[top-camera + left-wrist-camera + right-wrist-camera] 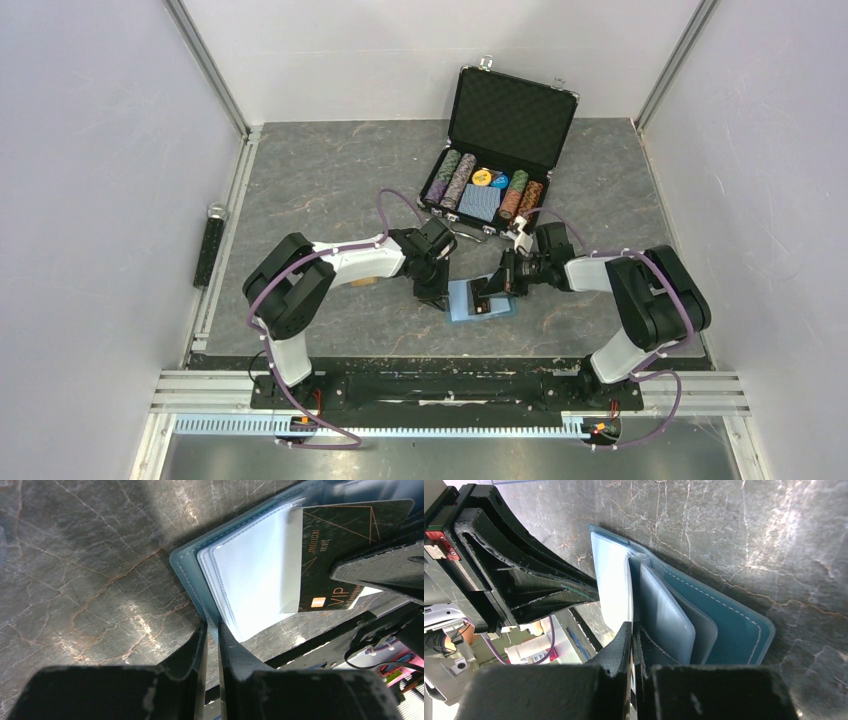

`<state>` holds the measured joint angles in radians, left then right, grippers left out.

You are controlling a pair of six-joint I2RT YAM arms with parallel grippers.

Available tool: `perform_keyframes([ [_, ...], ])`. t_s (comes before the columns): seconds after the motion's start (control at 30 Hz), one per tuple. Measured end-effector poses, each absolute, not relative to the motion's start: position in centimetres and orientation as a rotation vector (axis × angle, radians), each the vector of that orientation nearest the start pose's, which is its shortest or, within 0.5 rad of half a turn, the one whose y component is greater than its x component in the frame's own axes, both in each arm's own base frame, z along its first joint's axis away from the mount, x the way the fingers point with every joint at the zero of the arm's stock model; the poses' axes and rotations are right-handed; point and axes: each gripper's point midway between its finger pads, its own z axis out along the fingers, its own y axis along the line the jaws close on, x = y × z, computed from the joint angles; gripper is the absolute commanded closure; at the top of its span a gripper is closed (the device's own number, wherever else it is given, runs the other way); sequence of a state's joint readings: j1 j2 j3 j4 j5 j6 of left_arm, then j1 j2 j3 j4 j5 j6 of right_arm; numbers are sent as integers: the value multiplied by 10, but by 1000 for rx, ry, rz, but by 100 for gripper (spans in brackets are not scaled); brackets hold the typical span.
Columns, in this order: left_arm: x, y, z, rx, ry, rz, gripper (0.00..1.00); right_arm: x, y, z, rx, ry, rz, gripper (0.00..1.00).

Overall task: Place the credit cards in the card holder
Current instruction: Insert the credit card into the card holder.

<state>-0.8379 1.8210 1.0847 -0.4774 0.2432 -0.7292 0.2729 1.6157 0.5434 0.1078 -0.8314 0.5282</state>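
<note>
The teal-blue leather-like folding card holder (463, 300) is lying open, pale clear pockets up, just below the middle of the overhead view on the grey marbled table (330, 180). The black credit card (345, 545) with gold lines is sitting at the upper right of the left wrist view, its left end under a clear sleeve and the right gripper (633, 632) clamping its other end. The left gripper (212, 640) is pinching the holder's stitched edge at bottom centre, and the big black metal-edged case (515, 105) is standing open well apart, near the overhead view's top.
</note>
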Motion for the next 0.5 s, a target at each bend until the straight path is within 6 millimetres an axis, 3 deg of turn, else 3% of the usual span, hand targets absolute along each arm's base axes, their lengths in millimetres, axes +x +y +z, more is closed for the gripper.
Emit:
perform_keyframes([
  [0.3, 190, -314, 15, 228, 2987, -638, 83, 219, 225, 23, -53, 2579, 1370, 96],
  [0.5, 189, -314, 15, 229, 2990, -637, 83, 222, 223, 21, -90, 2635, 1281, 80],
])
